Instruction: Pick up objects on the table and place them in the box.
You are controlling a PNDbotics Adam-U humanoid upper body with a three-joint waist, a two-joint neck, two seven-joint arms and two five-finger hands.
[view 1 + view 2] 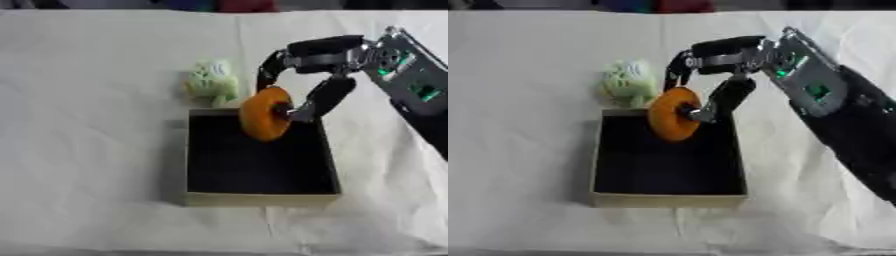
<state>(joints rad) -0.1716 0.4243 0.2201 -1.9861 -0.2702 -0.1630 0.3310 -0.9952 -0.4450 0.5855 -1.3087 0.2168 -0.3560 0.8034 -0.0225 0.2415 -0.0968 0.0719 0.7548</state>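
Your box (pixel 262 199) sits open and dark inside, so carry the ring a little nearer over its middle before you let go, or it may clip the far wall. Your right hand (pixel 715 102) has its fingers clamped on the orange ring (pixel 265 120), held on edge above the box's far end. Just beyond lies a pale green lump (pixel 211 82) on the cloth.

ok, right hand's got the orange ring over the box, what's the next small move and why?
Probably lower a little and open the fingers. The right hand pinches the orange ring on edge, above the far part of the box, whose dark inside shows nothing under it. A release there should drop it in. The pale green object sits on the table beyond the box.
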